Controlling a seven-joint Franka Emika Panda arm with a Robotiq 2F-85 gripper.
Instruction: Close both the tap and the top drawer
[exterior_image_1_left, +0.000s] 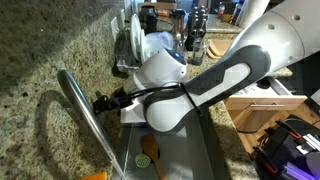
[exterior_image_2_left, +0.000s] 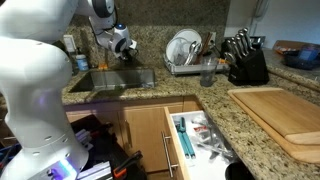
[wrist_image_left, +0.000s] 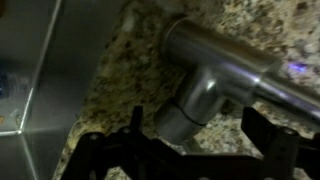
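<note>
The top drawer is seen pulled open nearest, untouched. Farther back, the tap is flanked by the gripper, fingers spread. Closing the tap is judged in hand; a pinch and turn is needed.

granite countertop seen from close above. curved metal tap noted running down across the frame toward the sink. black gripper recorded just beside the tap spout, on the sink side; contact cannot be confirmed, and the spacing of the jaws is not made out from this angle. white and black arm seen stretched across the sink from upper right. wooden spoon noted in the basin. plates stood on edge at the back. top drawer observed pulled out at right.
</note>
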